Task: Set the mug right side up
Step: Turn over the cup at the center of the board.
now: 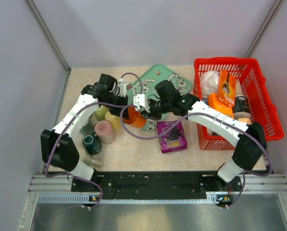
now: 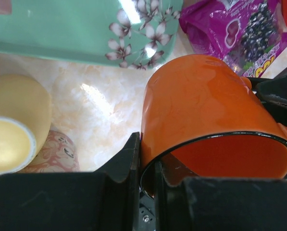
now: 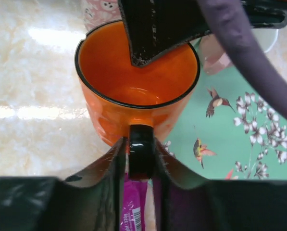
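The orange mug (image 1: 133, 117) with a black rim and black handle is held between both grippers, near the front left corner of the green tray. My left gripper (image 1: 125, 109) is shut on the mug's wall at the rim, one finger inside and one outside; the left wrist view shows this grip (image 2: 148, 163) on the mug (image 2: 201, 106). My right gripper (image 1: 144, 112) is shut on the black handle (image 3: 141, 149), with the mug's open mouth (image 3: 133, 91) facing the right wrist camera. The mug looks tilted and off the table.
A green flowered tray (image 1: 174, 79) lies behind the mug. A purple snack packet (image 1: 172, 136) lies in front. A pink cup (image 1: 105, 131), yellow cup (image 1: 113, 119) and dark green cup (image 1: 92, 143) stand at the left. A red basket (image 1: 266, 103) of items is at the right.
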{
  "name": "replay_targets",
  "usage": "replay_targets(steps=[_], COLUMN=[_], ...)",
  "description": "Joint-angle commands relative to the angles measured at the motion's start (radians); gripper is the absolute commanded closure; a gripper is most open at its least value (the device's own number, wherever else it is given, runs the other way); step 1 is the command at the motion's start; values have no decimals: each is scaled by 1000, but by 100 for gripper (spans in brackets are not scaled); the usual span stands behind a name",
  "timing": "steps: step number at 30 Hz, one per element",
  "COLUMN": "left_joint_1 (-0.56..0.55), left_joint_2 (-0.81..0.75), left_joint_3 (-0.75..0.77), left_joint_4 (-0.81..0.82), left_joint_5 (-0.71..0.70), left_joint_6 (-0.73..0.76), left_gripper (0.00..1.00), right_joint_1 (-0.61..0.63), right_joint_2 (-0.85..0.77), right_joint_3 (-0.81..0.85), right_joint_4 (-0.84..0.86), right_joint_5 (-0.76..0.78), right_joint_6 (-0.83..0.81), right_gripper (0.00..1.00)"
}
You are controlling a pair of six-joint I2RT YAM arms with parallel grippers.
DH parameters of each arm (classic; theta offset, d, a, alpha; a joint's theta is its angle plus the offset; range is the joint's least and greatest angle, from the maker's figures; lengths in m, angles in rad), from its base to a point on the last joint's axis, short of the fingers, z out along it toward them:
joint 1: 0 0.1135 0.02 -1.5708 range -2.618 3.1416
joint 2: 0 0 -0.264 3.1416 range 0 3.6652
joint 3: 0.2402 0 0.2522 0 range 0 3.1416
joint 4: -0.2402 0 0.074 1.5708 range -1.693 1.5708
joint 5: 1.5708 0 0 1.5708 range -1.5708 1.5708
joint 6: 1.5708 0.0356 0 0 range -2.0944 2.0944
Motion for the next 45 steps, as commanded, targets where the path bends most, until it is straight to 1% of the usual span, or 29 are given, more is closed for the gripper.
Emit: replay_targets(steps=[1, 2, 4, 6, 8, 11, 15, 18, 20, 21, 24, 26, 27, 28, 29, 30, 31, 34, 39, 42, 45], left_joint_1=[4, 4, 7, 15, 37, 64, 67, 67, 67, 68, 79, 79, 78, 79, 78, 79, 78, 77, 71, 68, 67], left_joint_2=[3, 0, -9, -19, -23, -19, -14, 0, 9, 12, 15, 11, 11, 6, 4, 1, 0, 4, 23, 23, 30], left_joint_3=[75, 74, 68, 55, 32, -7, -35, -26, -20, -20, -32, -34, -31, -25, -18, -12, -2, 26, 54, 52, 57], left_joint_4=[37, 39, 39, 32, 29, 35, 65, 63, 65, 74, 107, 115, 114, 108, 105, 97, 91, 63, 16, 6, -7], left_joint_5=[64, 66, 66, 67, 111, 223, 248, 250, 257, 273, 334, 336, 328, 308, 288, 270, 242, 166, 92, 29, 0], left_joint_6=[-24, -24, -33, -50, -69, -110, -110, -98, -92, -90, -107, -122, -122, -119, -116, -110, -102, -72, -17, -16, -13], left_gripper=[100, 96, 78, 64, 57, 56, 56, 56, 59, 66, 99, 100, 100, 100, 100, 100, 100, 100, 100, 100, 100], right_joint_1=[32, 32, 30, 18, -5, -27, -28, -33, -36, -36, -36, -36, -36, -36, -34, -33, -30, -17, -5, 9, 32], right_joint_2=[5, -1, -30, -61, -93, -134, -174, -174, -173, -171, -154, -135, -121, -107, -93, -84, -78, -38, 28, 57, 89], right_joint_3=[21, 12, -20, -56, -80, -121, -180, -180, -174, -177, -186, -185, -177, -163, -155, -155, -155, -120, -21, 24, 79], right_joint_4=[4, 12, 54, 103, 166, 223, 315, 338, 341, 348, 361, 340, 307, 256, 221, 201, 187, 121, 76, 56, 0], right_joint_5=[4, 7, 30, 36, 16, -33, -44, -51, -68, -70, -79, -82, -85, -90, -85, -65, -39, 5, 36, 56, 76], right_joint_6=[-65, -64, -48, -15, 57, 132, 177, 206, 220, 229, 252, 257, 248, 222, 196, 179, 165, 94, 88, 65, 44], right_gripper=[90, 100, 100, 100, 100, 100, 100, 100, 100, 100, 100, 100, 90, 74, 65, 58, 55, 55, 56, 57, 57])
